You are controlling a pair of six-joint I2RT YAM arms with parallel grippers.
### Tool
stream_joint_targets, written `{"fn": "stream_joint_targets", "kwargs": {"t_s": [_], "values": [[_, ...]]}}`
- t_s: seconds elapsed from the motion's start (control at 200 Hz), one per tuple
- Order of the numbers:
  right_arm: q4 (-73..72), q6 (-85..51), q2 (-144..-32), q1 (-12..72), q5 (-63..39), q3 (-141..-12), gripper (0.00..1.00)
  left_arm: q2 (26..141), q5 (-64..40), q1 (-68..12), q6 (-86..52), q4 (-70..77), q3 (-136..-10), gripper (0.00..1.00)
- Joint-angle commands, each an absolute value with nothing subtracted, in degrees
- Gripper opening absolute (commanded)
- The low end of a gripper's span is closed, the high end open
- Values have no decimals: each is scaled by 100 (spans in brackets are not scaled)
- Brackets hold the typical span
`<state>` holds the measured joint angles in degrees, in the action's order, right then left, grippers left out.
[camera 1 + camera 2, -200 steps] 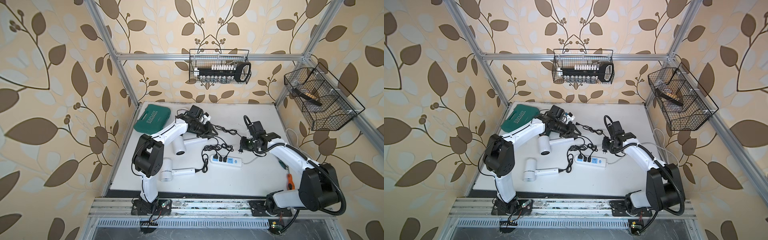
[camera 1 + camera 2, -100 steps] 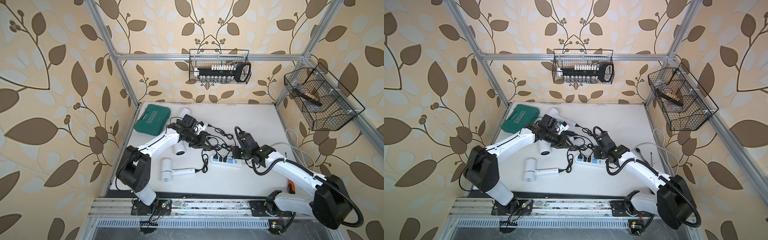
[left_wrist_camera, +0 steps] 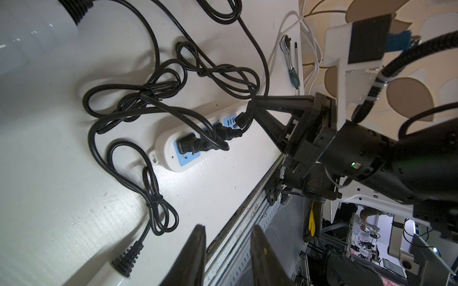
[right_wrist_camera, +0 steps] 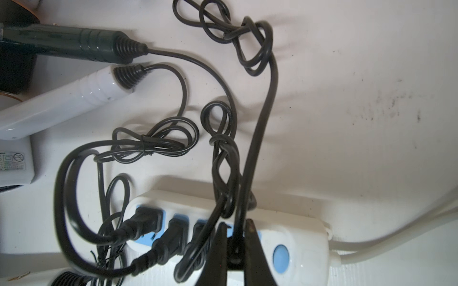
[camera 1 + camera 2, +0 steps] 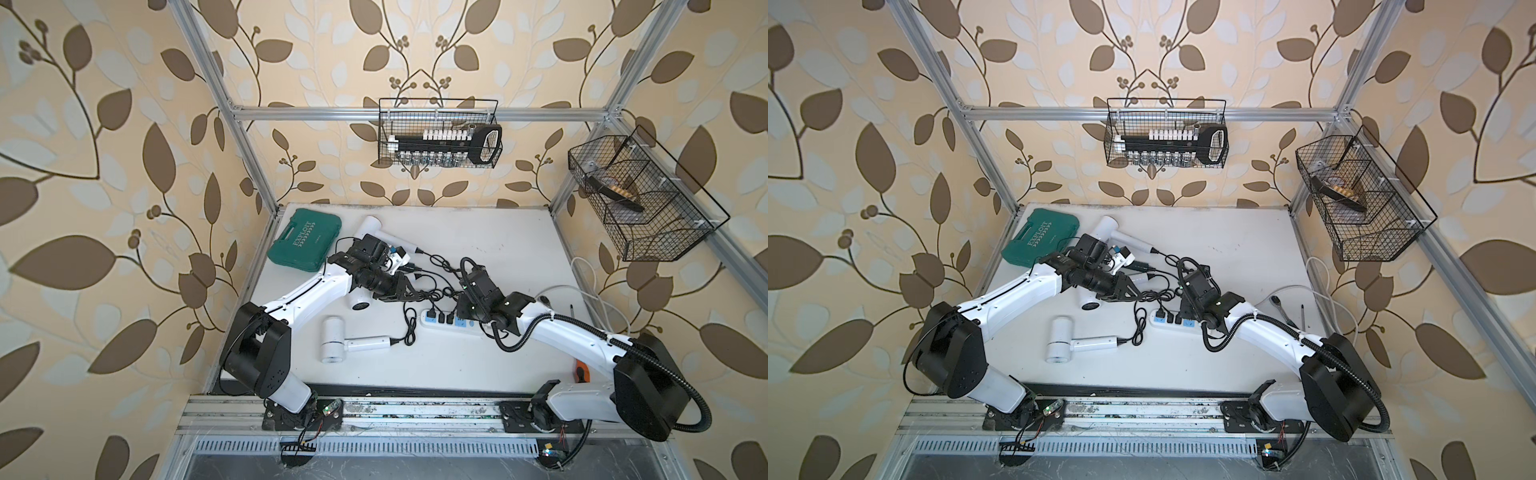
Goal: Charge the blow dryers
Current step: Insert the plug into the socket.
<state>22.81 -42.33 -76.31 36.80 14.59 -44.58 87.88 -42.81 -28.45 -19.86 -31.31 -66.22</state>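
Writing is scarce on this table. The teal plastic case at the upper left of the white tabletop carries "EXPLOIT" in pale capitals, with a row of small marks and a finer line beneath that is too small to read. In the right wrist view a small printed sticker with boxed symbols sits on a white dryer body, its text blurred.

In a top view the front white blow dryer lies left of centre near the table's lower edge, handle pointing right. The back white blow dryer lies just beside the case, and the middle white blow dryer shows from under the left arm. The dark green blow dryer shows only its handle, alongside a white handle.

The white power strip with blue sockets lies at mid-table with three seated black plugs. The right gripper is clamped on a fourth black plug just over the next blue socket; whether it touches I cannot tell. The left gripper has its jaws partly apart with nothing between them, over the tangled black cords left of the strip.
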Motion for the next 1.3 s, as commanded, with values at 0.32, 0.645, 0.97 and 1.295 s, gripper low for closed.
{"fn": "stream_joint_targets", "kwargs": {"t_s": [0.32, 0.645, 0.97, 1.295], "values": [[1905, -4389, -7529, 3834, 2052, -4167, 0, 8466, -4244, -2829, -1934, -2923, -6454, 33], [1886, -4386, -7425, 3858, 2020, -3993, 0, 8532, -4315, -2817, -2043, -2797, -6402, 32], [1495, -4456, -7277, 3894, 1969, -3804, 0, 8541, -4315, -2821, -2047, -2798, -6390, 32], [1473, -4301, -7457, 4031, 2217, -3912, 0, 8542, -4329, -2821, -2013, -2841, -6409, 32]]}}
